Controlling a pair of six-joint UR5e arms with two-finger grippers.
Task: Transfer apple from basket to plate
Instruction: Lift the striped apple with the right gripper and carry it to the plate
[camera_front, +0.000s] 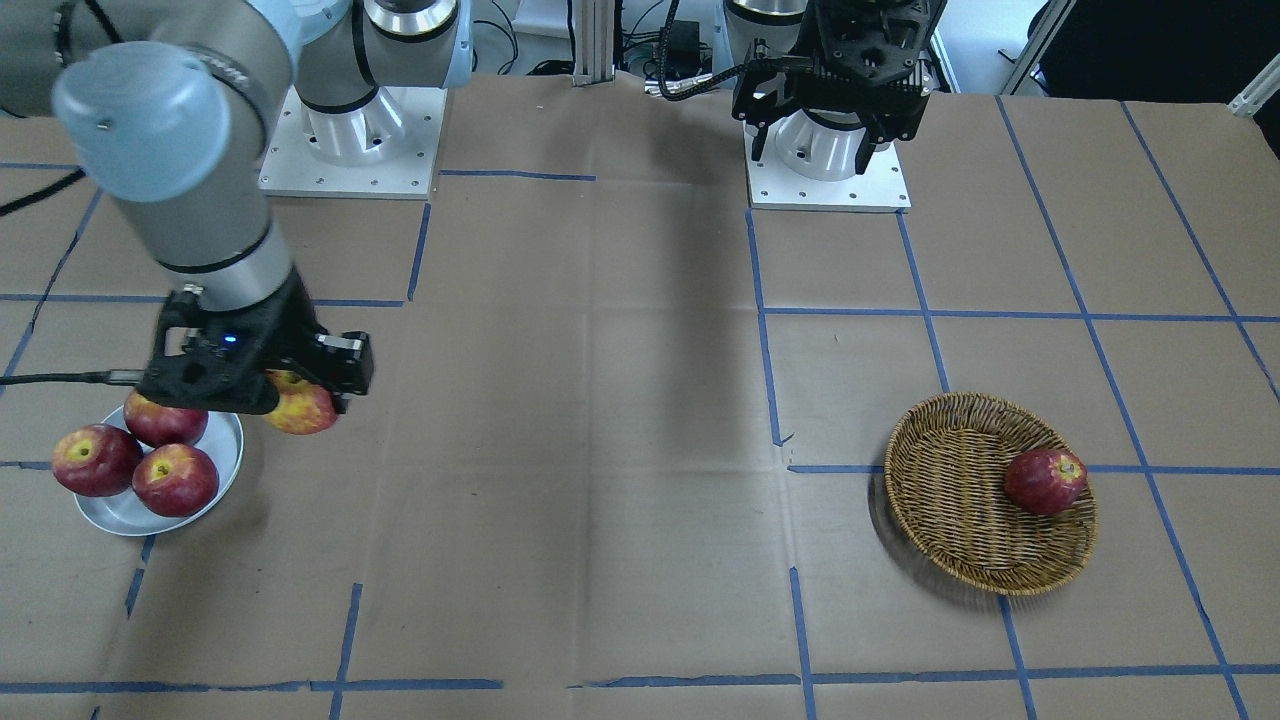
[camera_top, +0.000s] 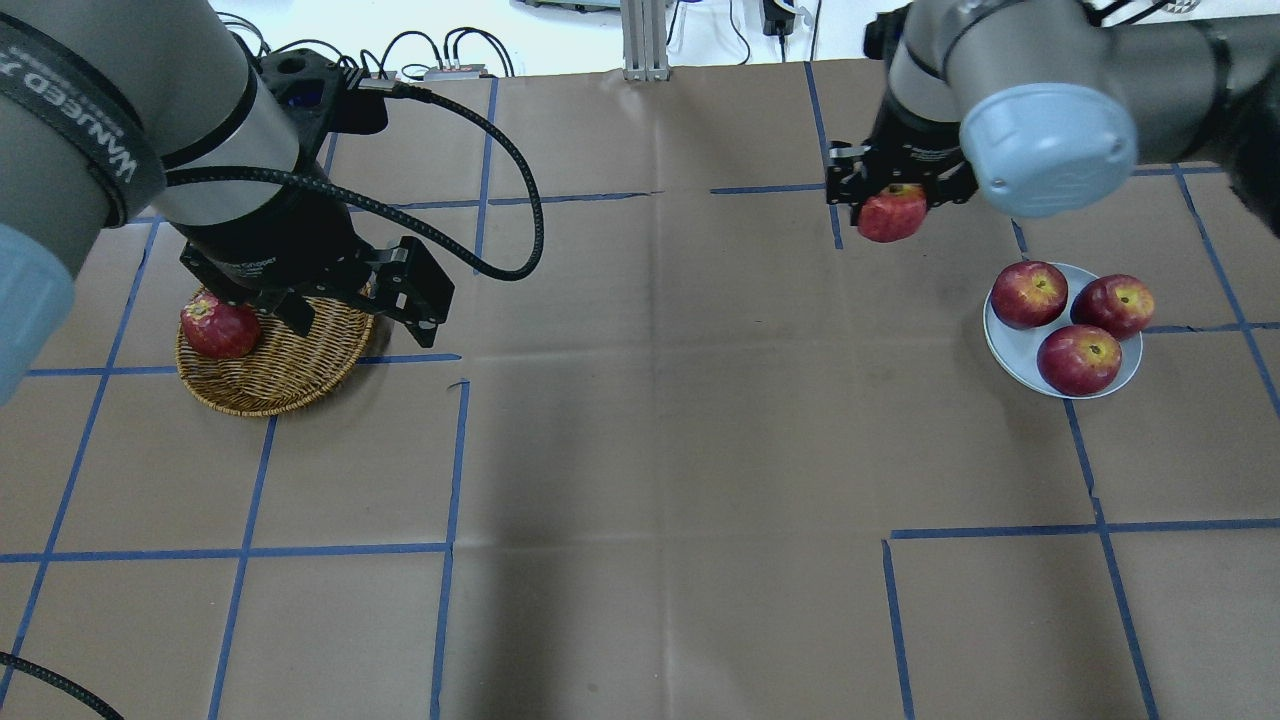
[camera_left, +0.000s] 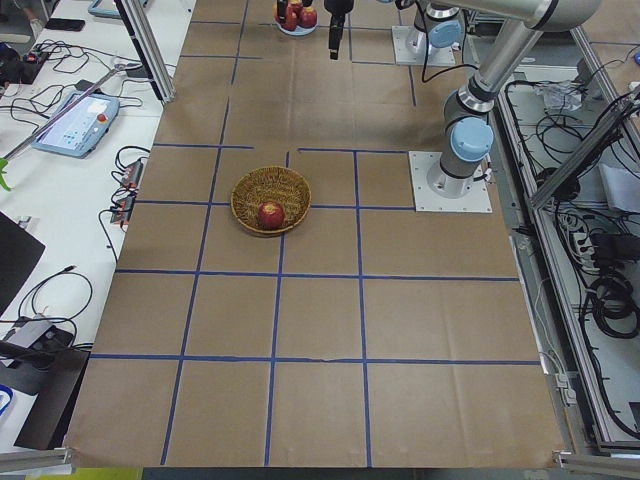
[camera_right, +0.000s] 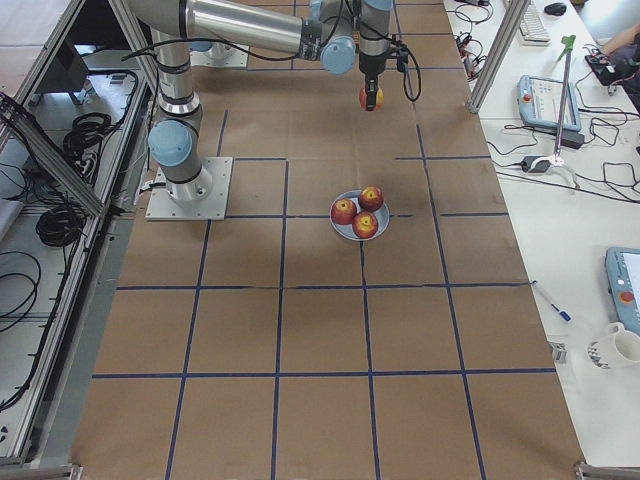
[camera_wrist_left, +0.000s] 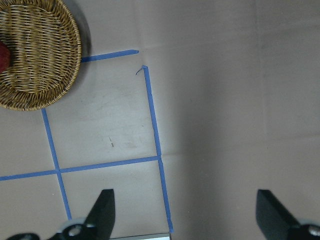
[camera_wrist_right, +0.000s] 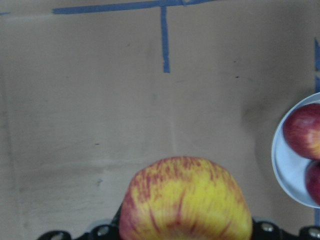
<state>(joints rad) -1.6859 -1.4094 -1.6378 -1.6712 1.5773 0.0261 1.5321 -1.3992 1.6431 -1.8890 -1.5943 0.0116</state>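
Right gripper (camera_top: 893, 205): clamping the yellow-and-red streaked apple (camera_top: 892, 216), holding it above the brown table paper (camera_top: 640, 450), near the grey-white plate (camera_top: 1008, 346) but not over it.
Plate: carrying three dark red apples (camera_top: 1030, 294).
Left gripper (camera_wrist_left: 184, 202): hanging wide open and empty, high above the table, away from the wicker basket (camera_top: 290, 378).
Basket: holding one dark red apple (camera_top: 219, 330).

The table (camera_left: 320, 330) carries a brown cardboard covering divided by blue tape lines (camera_left: 278, 273), with aluminium posts (camera_left: 150, 55), cable bundles (camera_left: 610, 250) and white side benches (camera_left: 60, 200) holding teach pendants (camera_left: 72, 122) alongside.
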